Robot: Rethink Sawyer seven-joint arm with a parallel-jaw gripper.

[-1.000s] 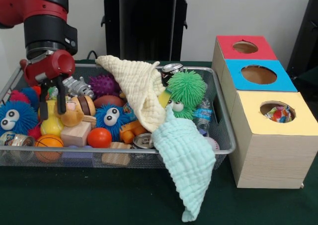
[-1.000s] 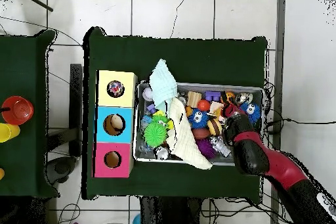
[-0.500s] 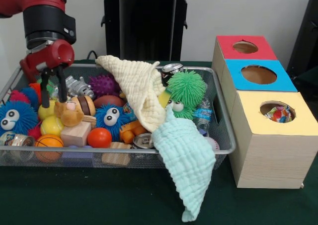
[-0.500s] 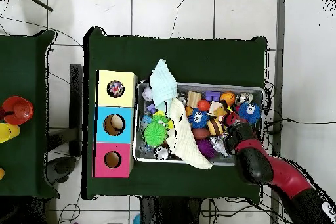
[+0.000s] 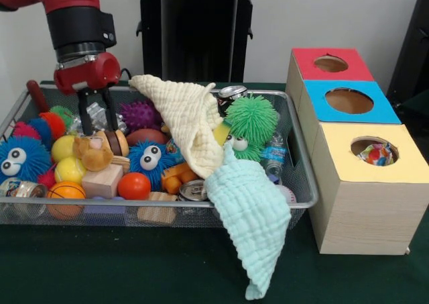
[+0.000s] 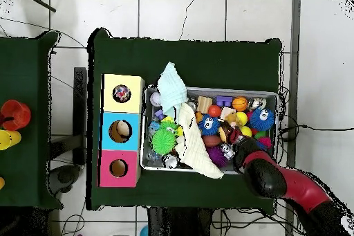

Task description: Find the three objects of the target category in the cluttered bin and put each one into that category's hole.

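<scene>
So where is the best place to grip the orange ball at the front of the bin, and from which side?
Probably from straight above, closing across the middle of the orange ball. It lies uncovered, but the wood block touches one side and the bin wall blocks a side approach. The gripper hangs open further back.

Wire bin (image 5: 305, 183) packed throughout; cream cloth (image 5: 191, 126) and mint cloth (image 5: 251, 217) blocking centre and right rim. Red and blue box holes unobstructed from above. Green table (image 5: 100, 264) before bin open
</scene>
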